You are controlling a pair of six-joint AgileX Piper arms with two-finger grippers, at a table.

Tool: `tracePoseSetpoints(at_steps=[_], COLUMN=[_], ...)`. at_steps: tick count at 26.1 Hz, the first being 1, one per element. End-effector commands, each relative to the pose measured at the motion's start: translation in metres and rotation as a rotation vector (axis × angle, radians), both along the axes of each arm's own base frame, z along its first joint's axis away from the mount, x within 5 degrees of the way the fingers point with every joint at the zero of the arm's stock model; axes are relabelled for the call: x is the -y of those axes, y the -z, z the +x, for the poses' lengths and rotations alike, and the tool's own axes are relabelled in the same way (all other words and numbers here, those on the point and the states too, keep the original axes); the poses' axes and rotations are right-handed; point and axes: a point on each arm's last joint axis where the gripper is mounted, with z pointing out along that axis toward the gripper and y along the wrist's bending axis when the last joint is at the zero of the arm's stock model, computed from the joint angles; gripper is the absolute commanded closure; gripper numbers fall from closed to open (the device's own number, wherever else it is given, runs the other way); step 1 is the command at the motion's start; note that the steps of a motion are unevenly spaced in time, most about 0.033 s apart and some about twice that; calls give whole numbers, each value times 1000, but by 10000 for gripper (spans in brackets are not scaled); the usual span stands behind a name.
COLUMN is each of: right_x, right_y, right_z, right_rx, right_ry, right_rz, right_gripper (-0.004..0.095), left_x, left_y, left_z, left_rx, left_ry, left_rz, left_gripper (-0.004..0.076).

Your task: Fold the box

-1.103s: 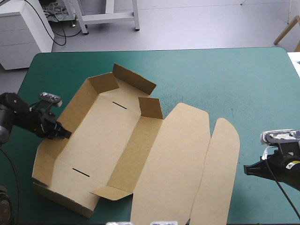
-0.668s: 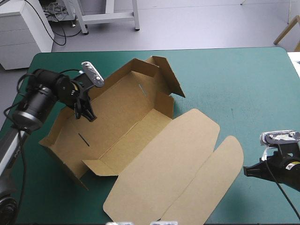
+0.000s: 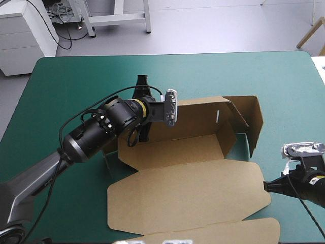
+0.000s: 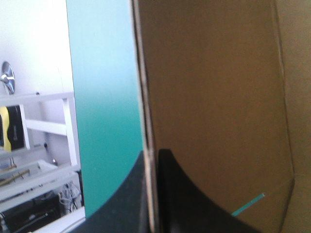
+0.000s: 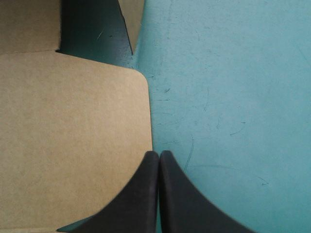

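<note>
The brown box (image 3: 172,150) lies open at the table's middle, its far long wall raised and its lid (image 3: 188,195) flat toward the near edge. My left gripper (image 3: 145,133) is shut on the left end of that far wall. In the left wrist view the board's edge (image 4: 146,97) runs between the black fingers (image 4: 153,158), with the wall's inner face (image 4: 218,97) beside them. My right gripper (image 3: 267,185) is shut and empty, low over the table at the lid's right corner. In the right wrist view its tips (image 5: 158,154) sit just off the lid's rounded corner (image 5: 73,136).
The box's right end flap (image 3: 255,122) stands upright, with a small slot (image 3: 217,116) in the wall near it. Bare teal-green cover (image 3: 284,91) stretches to the far and right edges. The lid's tongue (image 3: 213,235) reaches the near edge.
The left gripper has swung the box from the table's left toward the middle, turning it so the lid faces the near edge. The right gripper has stayed where it was.
</note>
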Motion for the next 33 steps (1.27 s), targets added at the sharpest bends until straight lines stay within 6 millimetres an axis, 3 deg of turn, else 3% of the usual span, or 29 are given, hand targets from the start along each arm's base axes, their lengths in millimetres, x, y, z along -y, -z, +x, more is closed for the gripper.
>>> tracePoseSetpoints(at_steps=[1,6,13,25,33], right_x=[0,0,-1,-1,-1], right_y=[-10,-10,-10,-10,-13], right_z=[2,2,1,1,5], right_rx=[61,64,59,51,109], right_ry=[-2,-2,-4,-17,-15], right_rz=[-7,-8,-2,-9,-3], right_gripper=[927,927,927,927,906], left_x=[17,35,49,48,46], left_y=[-23,-17,19,66,67], left_z=[-19,-34,-52,-73,-72], left_rx=[115,182,387,592,608], left_ry=[122,201,174,179,160], left_rz=[-72,-39,30,47,60], left_gripper=[734,734,734,734,734])
